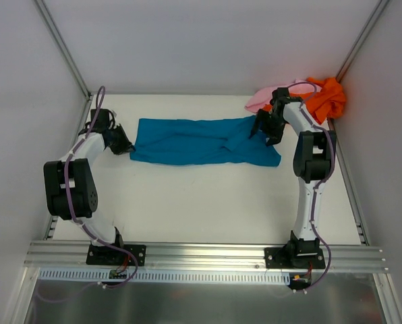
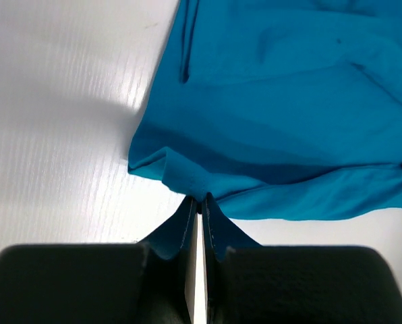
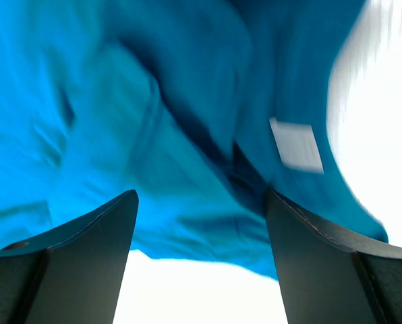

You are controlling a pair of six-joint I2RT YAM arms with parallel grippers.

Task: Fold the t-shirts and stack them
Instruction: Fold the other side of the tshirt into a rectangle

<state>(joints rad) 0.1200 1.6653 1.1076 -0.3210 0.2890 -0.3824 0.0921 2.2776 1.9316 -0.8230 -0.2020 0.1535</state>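
White tabletop bore a teal-blue cloth t-shirt, long axis running left to right. Left pincer was clamped on its left edge; right pincer gaped empty over the tagged end (bright orange shirt and pale pink shirt lay beyond).

Bright, even light, soft shadows
Right wrist view blurred, the teal t-shirt smeared and the table blown out; left wrist view crisp
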